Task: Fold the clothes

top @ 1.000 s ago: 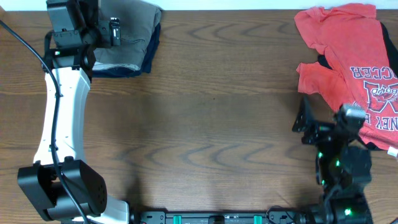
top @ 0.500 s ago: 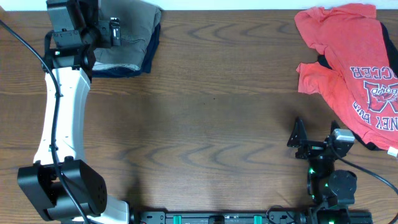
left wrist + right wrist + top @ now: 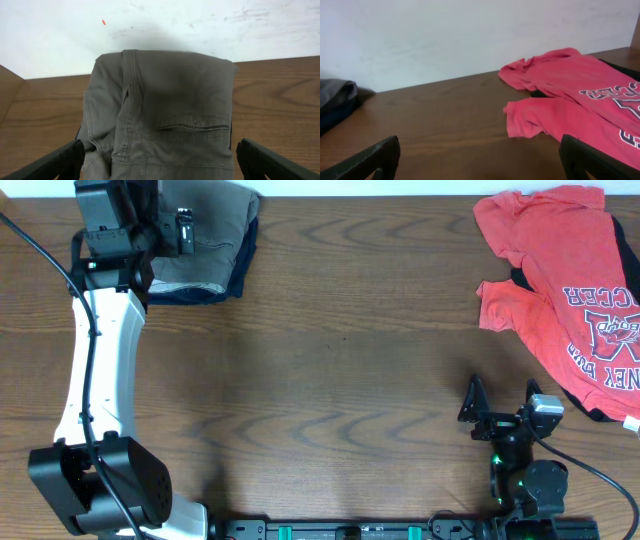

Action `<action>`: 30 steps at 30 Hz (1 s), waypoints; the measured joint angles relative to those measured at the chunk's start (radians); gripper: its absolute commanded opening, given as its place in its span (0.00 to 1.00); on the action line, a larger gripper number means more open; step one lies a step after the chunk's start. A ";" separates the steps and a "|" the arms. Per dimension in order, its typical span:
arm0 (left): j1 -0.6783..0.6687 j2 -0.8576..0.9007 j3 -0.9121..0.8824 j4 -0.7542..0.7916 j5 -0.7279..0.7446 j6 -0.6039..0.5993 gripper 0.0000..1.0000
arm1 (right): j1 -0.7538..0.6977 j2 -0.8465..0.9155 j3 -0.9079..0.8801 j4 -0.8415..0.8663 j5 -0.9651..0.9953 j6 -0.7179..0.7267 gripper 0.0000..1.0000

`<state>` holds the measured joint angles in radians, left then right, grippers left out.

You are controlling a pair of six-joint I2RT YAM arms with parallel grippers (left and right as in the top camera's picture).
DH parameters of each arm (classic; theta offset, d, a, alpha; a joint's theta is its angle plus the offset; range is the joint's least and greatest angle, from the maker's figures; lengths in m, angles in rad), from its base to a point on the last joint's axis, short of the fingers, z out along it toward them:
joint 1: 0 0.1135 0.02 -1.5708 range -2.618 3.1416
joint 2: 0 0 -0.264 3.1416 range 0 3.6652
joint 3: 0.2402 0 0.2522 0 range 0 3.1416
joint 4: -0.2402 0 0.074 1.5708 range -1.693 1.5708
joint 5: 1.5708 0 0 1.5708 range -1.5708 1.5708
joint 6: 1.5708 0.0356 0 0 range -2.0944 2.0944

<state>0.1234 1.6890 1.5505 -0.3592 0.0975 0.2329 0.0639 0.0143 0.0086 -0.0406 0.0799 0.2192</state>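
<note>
- Wood-grain table point(image 3: 330, 350) against a white wall point(image 3: 200, 25); two arms, no person in view.
- Left gripper point(image 3: 160, 150): jaws spread wide, one finger at each lower corner of the wrist view, nothing between them gripped. It hovers over the shorts.
- Shorts point(image 3: 165, 110): grey-khaki, lying as a compact folded bundle at the far-left corner of the table, welt pocket facing up, one edge near the wall.
- Under the shorts: a dark navy garment point(image 3: 215, 288), its edge showing at the near and right sides.
- Right gripper point(image 3: 479, 152): jaws also wide, empty, low at the near-right of the table, well apart from the shorts.
- Red T-shirt point(image 3: 560, 270): crumpled and unfolded at the far right, beside the right arm; something dark lies beneath it.
- Step, judged: folding of the shorts looks done, bundle set on the pile.
- Next move, judged: keep the left arm where it is, well clear of the shorts, so the fingers do not snag the top layer.
- Containers: none in view; garments rest on the bare table.
</note>
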 measured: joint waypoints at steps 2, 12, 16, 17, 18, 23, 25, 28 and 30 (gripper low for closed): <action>0.000 0.000 0.000 0.000 0.000 0.000 0.98 | 0.000 0.000 0.000 -0.011 -0.002 0.000 0.99; 0.000 0.000 0.000 0.000 0.000 0.000 0.98 | 0.000 -0.002 0.000 -0.023 -0.002 0.000 0.99; 0.000 0.000 0.000 0.000 0.000 0.000 0.98 | 0.000 -0.002 0.000 -0.023 -0.002 0.000 0.99; 0.000 0.000 0.000 0.000 0.000 0.000 0.98 | 0.000 -0.002 0.000 -0.023 -0.002 0.000 0.99; 0.000 0.000 0.000 0.000 0.000 0.000 0.98 | 0.000 -0.002 0.000 -0.023 -0.002 0.000 0.99; 0.000 0.000 0.000 0.000 0.000 0.000 0.98 | 0.000 -0.002 0.000 -0.023 -0.002 0.000 0.99; 0.000 0.000 0.000 0.000 0.000 0.000 0.98 | 0.000 -0.002 0.000 -0.023 -0.002 0.000 0.99; 0.000 0.000 0.000 0.000 0.000 0.000 0.98 | 0.000 -0.002 0.000 -0.023 -0.002 0.000 0.99; 0.000 0.000 0.000 0.000 0.000 0.000 0.98 | 0.000 -0.002 0.000 -0.023 -0.002 0.000 0.99</action>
<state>0.1234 1.6890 1.5505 -0.3592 0.0975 0.2329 0.0639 0.0128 0.0086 -0.0639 0.0776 0.2192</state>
